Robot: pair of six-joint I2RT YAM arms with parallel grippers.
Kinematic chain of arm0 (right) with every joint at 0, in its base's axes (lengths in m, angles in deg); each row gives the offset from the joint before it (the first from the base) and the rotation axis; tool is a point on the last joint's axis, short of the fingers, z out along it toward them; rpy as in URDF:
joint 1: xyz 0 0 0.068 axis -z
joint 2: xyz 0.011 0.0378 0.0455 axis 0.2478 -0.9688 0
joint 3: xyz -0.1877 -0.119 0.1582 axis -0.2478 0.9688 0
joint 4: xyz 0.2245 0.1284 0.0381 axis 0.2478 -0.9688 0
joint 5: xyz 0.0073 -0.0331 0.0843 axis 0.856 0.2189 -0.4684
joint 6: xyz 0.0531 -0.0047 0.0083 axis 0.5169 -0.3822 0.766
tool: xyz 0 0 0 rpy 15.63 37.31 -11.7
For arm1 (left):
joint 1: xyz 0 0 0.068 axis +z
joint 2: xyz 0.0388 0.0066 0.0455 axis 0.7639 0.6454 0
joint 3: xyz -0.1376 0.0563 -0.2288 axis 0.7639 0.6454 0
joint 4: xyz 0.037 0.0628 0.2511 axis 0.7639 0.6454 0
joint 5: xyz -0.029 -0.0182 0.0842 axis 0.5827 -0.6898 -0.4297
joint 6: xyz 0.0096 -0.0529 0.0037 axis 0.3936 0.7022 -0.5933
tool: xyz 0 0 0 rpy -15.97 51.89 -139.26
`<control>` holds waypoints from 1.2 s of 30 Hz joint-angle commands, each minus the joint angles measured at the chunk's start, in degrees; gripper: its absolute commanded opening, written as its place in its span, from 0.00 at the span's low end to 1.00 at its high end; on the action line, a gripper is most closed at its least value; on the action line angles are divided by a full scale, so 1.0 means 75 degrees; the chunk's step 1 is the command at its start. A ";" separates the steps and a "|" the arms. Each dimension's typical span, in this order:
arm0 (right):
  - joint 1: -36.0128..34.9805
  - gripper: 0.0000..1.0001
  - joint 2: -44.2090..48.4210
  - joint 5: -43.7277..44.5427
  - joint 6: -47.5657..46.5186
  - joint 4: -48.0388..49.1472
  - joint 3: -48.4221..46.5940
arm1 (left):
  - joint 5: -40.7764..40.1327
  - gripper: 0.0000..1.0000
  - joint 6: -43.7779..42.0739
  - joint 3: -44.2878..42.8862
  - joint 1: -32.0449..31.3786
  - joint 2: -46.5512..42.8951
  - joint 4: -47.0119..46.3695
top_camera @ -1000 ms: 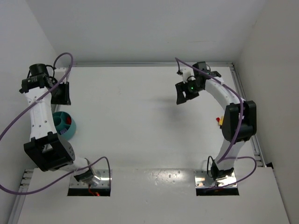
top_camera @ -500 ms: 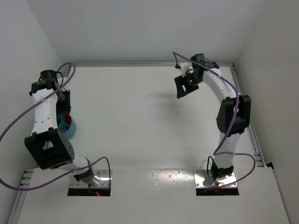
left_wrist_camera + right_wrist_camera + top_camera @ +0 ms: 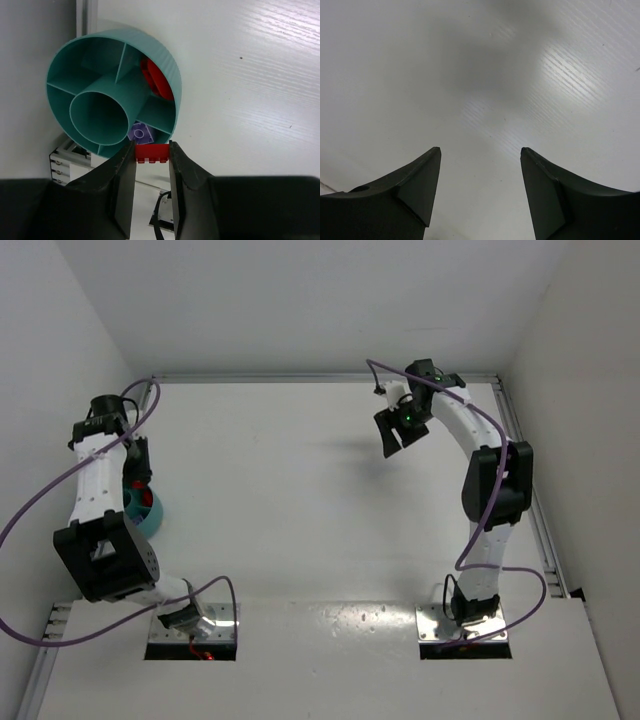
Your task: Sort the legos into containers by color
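At the near edge two base plates [image 3: 225, 618] sit on a raised strip. Beyond them the table [image 3: 290, 500] lies bare across its middle, with wide room between the arms. The bowl [image 3: 167, 75] stands at the table's left edge, just beside the rail [image 3: 86, 20] and the left wall, so room is tight on that side. The top view shows a good part of the teal bowl and a bit of red beside the left arm. The left wrist view shows the bowl's round centre tube and the dividers around it. It also shows a purple lego [image 3: 139, 132] in the compartment nearest the fingers and red legos [image 3: 156, 80] in a compartment on the right. The left gripper [image 3: 152, 146] is clamped on a red lego [image 3: 152, 154], held at the bowl's near rim just beside the purple lego; whether it touches the rim cannot be told. At the far right, the right gripper [image 3: 480, 150] hangs over bare table, jaws spread wide with nothing between them, well apart from the bowl and short of the far wall.
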 commanded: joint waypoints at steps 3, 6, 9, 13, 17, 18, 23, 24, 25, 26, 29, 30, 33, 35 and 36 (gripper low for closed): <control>-0.0059 0.66 -0.0012 0.0268 -0.0154 0.0063 -0.0080 | -0.0264 0.27 0.0203 0.0231 0.0046 0.0099 -0.0519; -0.0059 0.66 -0.0012 0.0268 -0.0154 0.0063 -0.0080 | -0.0334 0.28 0.0203 0.0302 0.0046 0.0239 -0.0602; -0.0059 0.66 -0.0083 0.0339 -0.0154 0.0063 -0.0150 | -0.0335 0.31 0.0273 0.0384 0.0046 0.0391 -0.0695; -0.0059 0.66 -0.0083 0.0339 -0.0154 0.0063 -0.0150 | -0.0335 0.33 0.0274 0.0384 0.0046 0.0473 -0.0766; -0.0059 0.66 -0.0083 0.0339 -0.0224 0.0133 -0.0150 | -0.0405 0.36 0.0274 0.0384 0.0046 0.0568 -0.0766; -0.0059 0.66 -0.0083 0.0339 -0.0224 0.0133 -0.0150 | -0.0405 0.38 0.0274 0.0384 0.0046 0.0568 -0.0766; -0.0059 0.66 -0.0083 0.0339 -0.0224 0.0133 -0.0080 | -0.0569 0.41 0.0344 0.0524 0.0046 0.0568 -0.0906; -0.0059 0.66 -0.0083 0.0339 -0.0224 0.0133 -0.0080 | -0.0569 0.44 0.0344 0.0594 0.0046 0.0568 -0.0906; -0.0059 0.66 -0.0083 0.0339 -0.0224 0.0133 -0.0080 | -0.0569 0.46 0.0344 0.0595 0.0046 0.0568 -0.0906; -0.0059 0.66 -0.0083 0.0339 -0.0224 0.0133 -0.0010 | -0.0569 0.49 0.0344 0.0595 0.0046 0.0568 -0.0906; -0.0059 0.66 -0.0083 0.0339 -0.0224 0.0133 -0.0010 | -0.0499 0.53 0.0344 0.0595 0.0046 0.0497 -0.0977; -0.0059 0.66 -0.0013 0.0339 -0.0224 0.0237 0.0060 | -0.0394 0.53 0.0344 0.0595 0.0046 0.0393 -0.0977; 0.0047 0.66 0.0092 0.0677 -0.0142 0.0344 0.0153 | 0.0681 0.53 0.0123 0.0315 0.0046 -0.0109 -0.1117; 0.0222 0.63 0.0175 0.0936 -0.0142 0.0519 0.0260 | 0.1385 0.53 -0.0112 -0.0002 -0.0059 -0.0404 -0.1233; 0.0316 0.61 0.0175 0.1041 -0.0142 0.0520 0.0353 | 0.2038 0.53 -0.0229 -0.0131 -0.0152 -0.0498 -0.1234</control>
